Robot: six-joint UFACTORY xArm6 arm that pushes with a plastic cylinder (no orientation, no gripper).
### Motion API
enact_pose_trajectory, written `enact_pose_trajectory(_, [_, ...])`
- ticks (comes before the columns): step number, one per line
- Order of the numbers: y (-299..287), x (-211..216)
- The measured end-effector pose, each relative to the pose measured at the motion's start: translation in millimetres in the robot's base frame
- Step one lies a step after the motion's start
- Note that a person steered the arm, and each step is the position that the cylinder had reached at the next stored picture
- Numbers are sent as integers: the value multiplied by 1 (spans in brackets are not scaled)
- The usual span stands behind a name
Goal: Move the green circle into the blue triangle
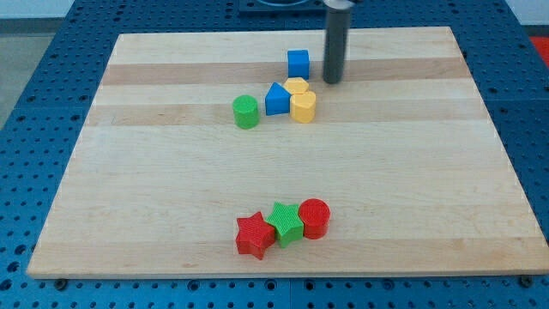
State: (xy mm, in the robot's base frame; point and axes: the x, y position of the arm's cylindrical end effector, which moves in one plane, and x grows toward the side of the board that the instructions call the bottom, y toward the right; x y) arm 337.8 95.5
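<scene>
The green circle (245,112) lies on the wooden board (171,189) left of centre in the upper half. The blue triangle (276,99) sits just to its right with a small gap between them. My tip (332,81) is the lower end of the dark rod at the view's top, to the right of the blue cube (298,63) and up and right of the blue triangle. It touches no block.
Two yellow blocks (303,106) (296,86) press against the blue triangle's right side. Near the view's bottom a red star (255,236), a green star (286,223) and a red circle (315,217) lie in a row.
</scene>
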Motion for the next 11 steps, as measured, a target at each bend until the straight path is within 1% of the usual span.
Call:
enact_pose_trajectory(1, [-2,59])
enact_pose_trajectory(2, [-43,85])
enact_pose_trajectory(3, [-74,50])
enact_pose_trajectory(5, [-75,-43])
enact_pose_trajectory(6, [-75,-47])
enact_pose_trajectory(7, [-64,7])
enact_pose_trajectory(8, [-97,76])
enact_pose_trajectory(9, [-153,124])
enact_pose_trajectory(10, [-174,106])
enact_pose_trajectory(11, [-151,72])
